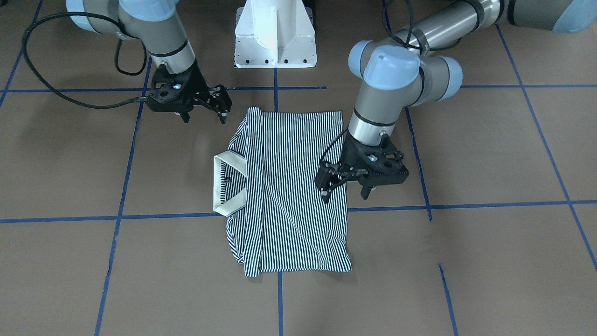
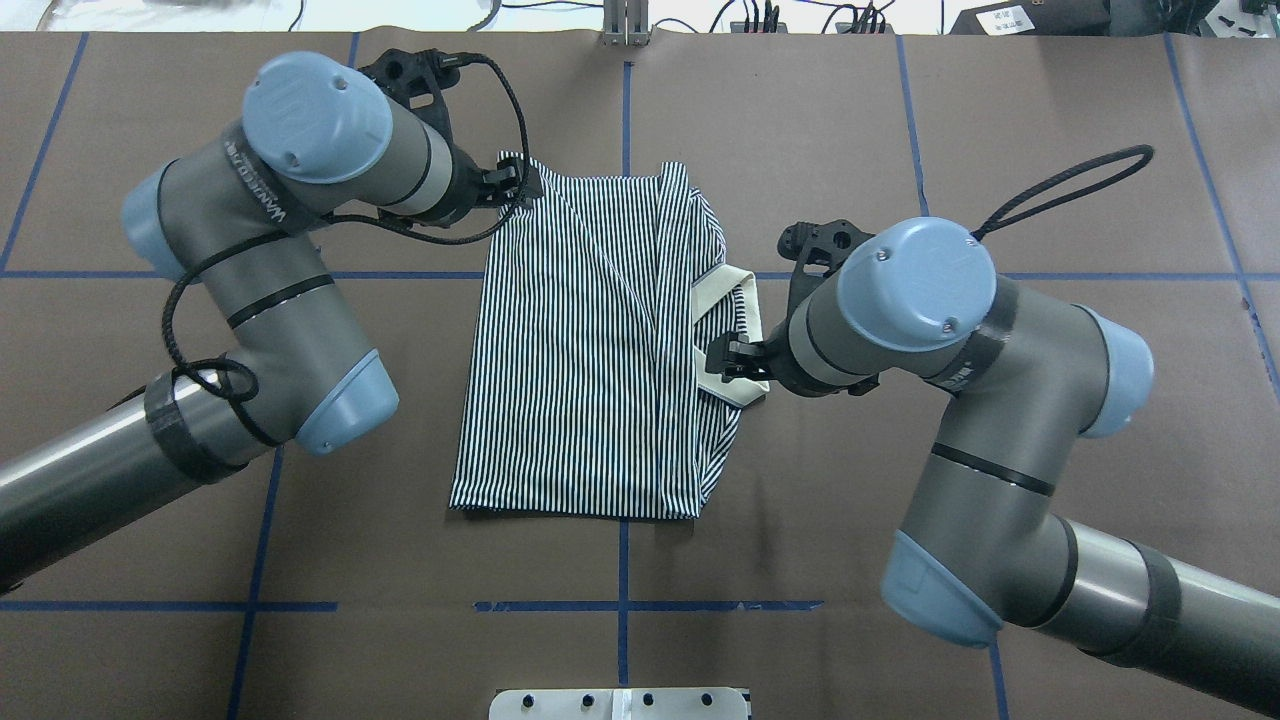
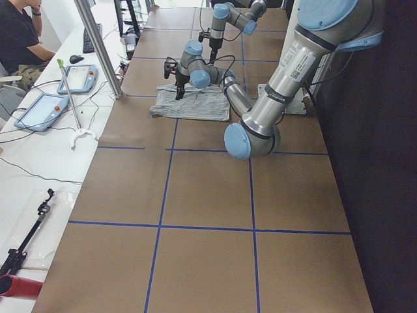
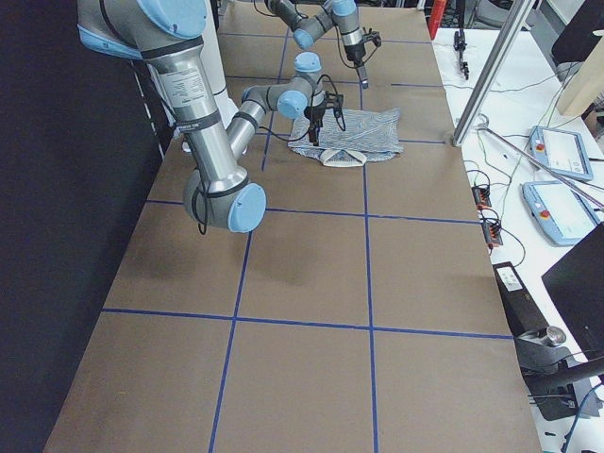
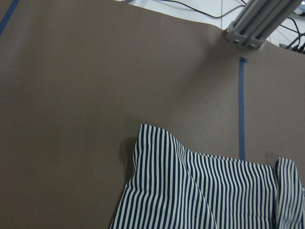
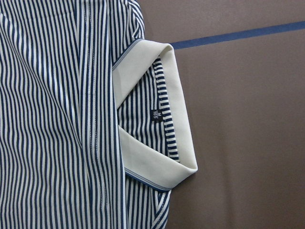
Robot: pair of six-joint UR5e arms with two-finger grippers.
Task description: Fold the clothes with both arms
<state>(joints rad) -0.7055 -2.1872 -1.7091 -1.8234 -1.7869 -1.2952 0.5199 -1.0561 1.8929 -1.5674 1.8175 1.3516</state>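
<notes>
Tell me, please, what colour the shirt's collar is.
Plain cream; the collar shows best in the right wrist view.

Polo shirt (image 2: 580, 350) lies flat on the table (image 2: 900, 500), about mid-width, between the two arms. Its collar (image 1: 218, 184) points to the robot's right, the opposite edge to its left. Left gripper (image 1: 345, 191) hangs above the shirt's left edge. Right gripper (image 1: 205, 116) hangs just off the collar side. Pedestal base (image 1: 275, 32) stands at the table's robot-side edge, in line with the shirt.
</notes>
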